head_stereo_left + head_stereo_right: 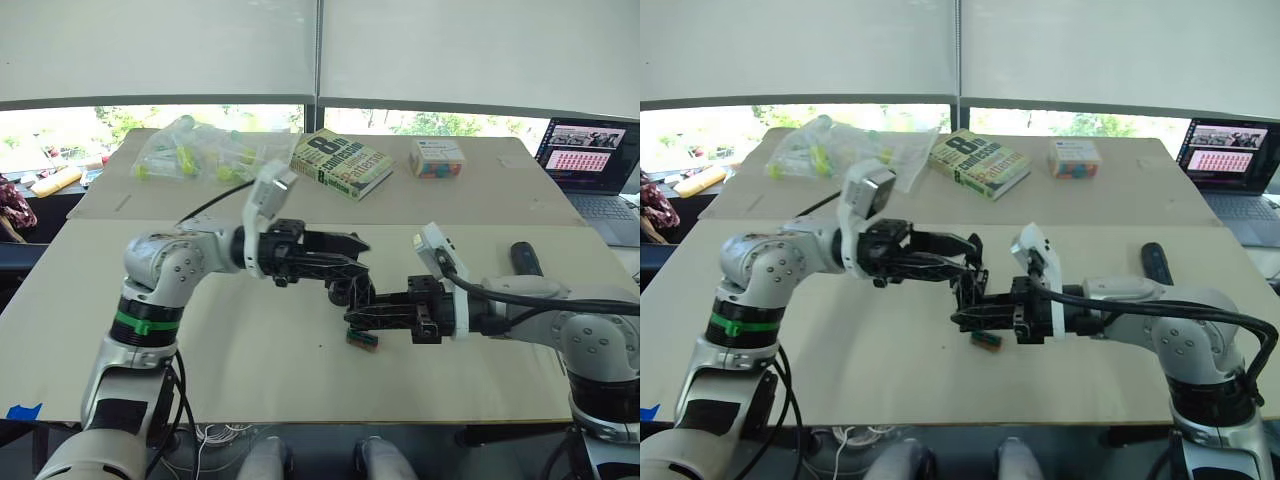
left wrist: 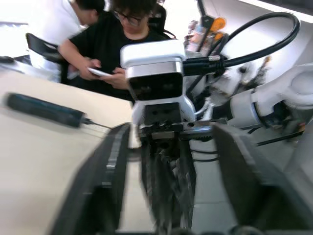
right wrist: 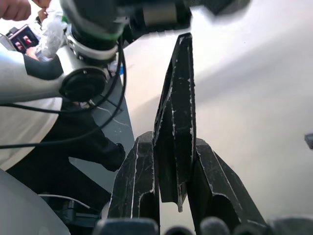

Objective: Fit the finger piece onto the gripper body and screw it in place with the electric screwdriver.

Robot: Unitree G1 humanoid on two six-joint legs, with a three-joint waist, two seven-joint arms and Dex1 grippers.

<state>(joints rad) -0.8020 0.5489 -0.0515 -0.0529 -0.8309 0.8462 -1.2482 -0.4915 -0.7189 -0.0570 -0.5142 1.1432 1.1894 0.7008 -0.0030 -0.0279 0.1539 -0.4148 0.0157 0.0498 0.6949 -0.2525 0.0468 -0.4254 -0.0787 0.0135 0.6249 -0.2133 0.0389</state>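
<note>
Table (image 1: 250,370): I am looking down on one pale table with a second one butted against its far edge.
Laptop (image 1: 590,160): one is sitting open at the far right, its screen glowing.
Book (image 1: 340,163): one is lying flat on the far table, beside one small colourful box (image 1: 437,158) and one clear bag (image 1: 195,150) of yellow-green bits.
Electric screwdriver (image 1: 526,258): it is lying on the table behind my right arm, partly hidden by it, well apart from both grippers.
Left gripper (image 1: 352,262): its fingers are standing spread, reaching over the table's middle with the dark assembly between them.
Gripper body (image 1: 352,288): I am seeing it as a black block held up well above the table, where the two grippers are meeting; I cannot tell exactly what is touching it.
Right gripper (image 3: 174,191): its two fingers are pressing together on the finger piece (image 3: 177,112), whose pointed end is sticking out towards my left arm.
Green-and-brown block (image 1: 362,339): one is sitting on the table just under the right gripper.
People: two are showing beyond the table in the left wrist view.
</note>
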